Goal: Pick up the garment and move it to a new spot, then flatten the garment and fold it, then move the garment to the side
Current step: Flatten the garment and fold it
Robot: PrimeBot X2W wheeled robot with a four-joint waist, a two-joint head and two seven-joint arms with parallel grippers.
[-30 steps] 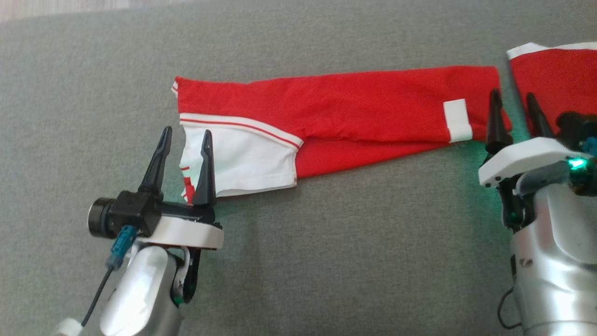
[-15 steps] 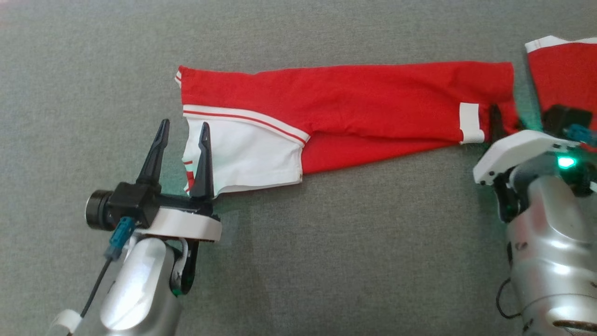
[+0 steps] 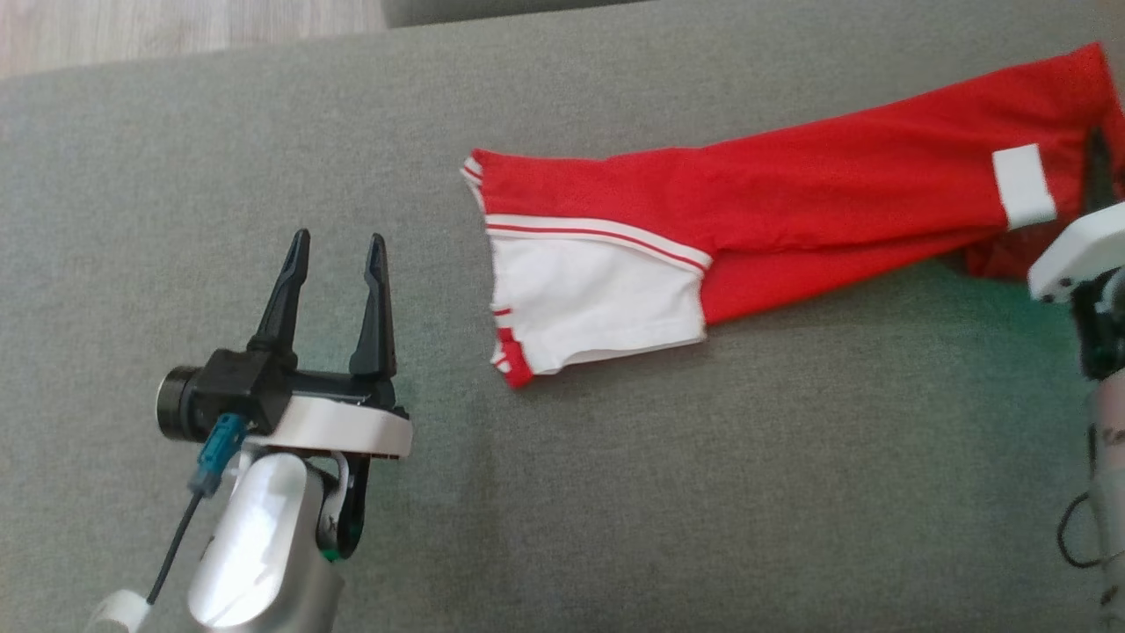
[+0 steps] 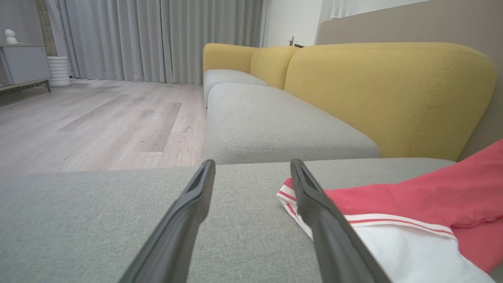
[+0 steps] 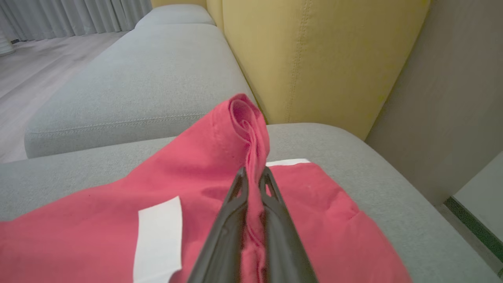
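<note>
right gripper: fingers pinched shut on a raised fold of the red-and-white garment, which stretches from the middle of the grey seat cushion toward its right edge. left gripper: fingers spread and holding nothing, near the garment's white end but apart from it.

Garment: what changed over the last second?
The right gripper closed on the garment at its red end and dragged it toward the robot's right, clear of the left gripper, whose finger had overlapped the white end. The left gripper stayed open and empty.
</note>
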